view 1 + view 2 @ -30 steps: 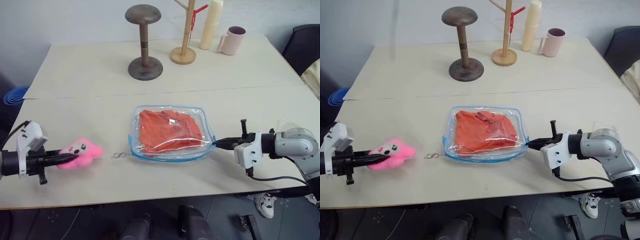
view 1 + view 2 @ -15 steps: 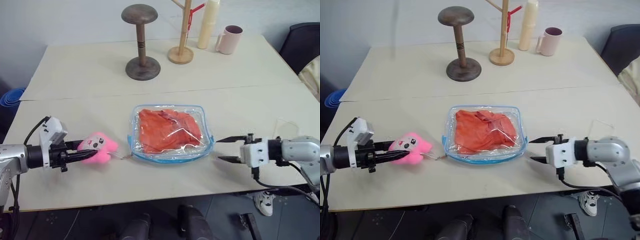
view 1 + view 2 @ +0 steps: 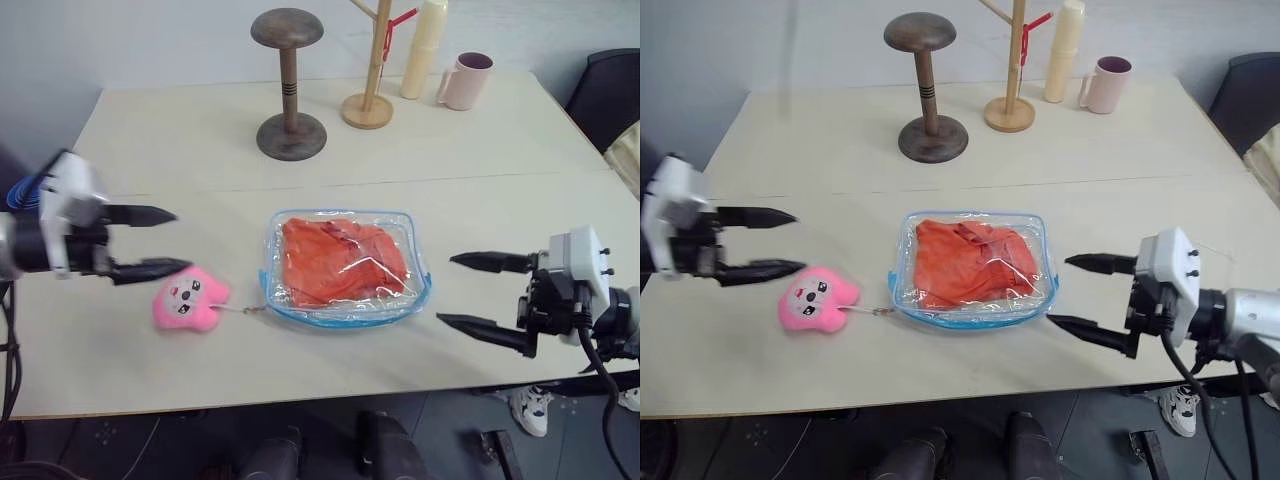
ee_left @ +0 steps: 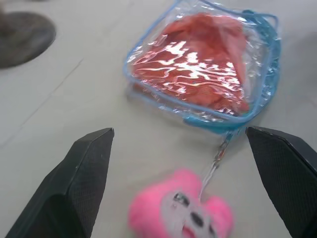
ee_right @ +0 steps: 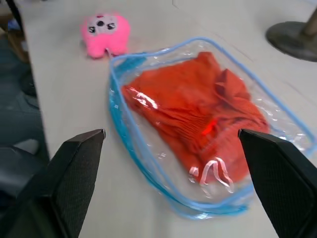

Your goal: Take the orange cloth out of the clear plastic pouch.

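- Clear plastic pouch (image 3: 347,268): lies flat at the table's centre, blue trim all round. I judge it sits there so both arms can reach it equally.
- Orange cloth (image 3: 343,262): folded and wrinkled, wholly inside the pouch; no part pokes out, so I count removal as not yet begun.
- Pink plush (image 3: 188,300): rests face-up on the table at 9 o'clock of the pouch, joined to it by a thin chain (image 3: 245,309). I take it for the zipper pull, which would explain its place at that edge.
- Left gripper (image 3: 165,241): jaws wide, holding nothing, poised above and just to 10 o'clock of the plush, not touching it.
- Right gripper (image 3: 468,293): jaws wide, holding nothing, near the pouch's 3 o'clock edge but apart from it, fingers pointing toward the pouch.
- Table (image 3: 180,130): pale top, seam across the middle.
- Far edge, 11 to 1 o'clock of the pouch: wooden hat stand (image 3: 289,85), wooden rack (image 3: 373,70) with a red strap, cream cylinder (image 3: 423,48), pink mug (image 3: 464,80); all well apart from the work.
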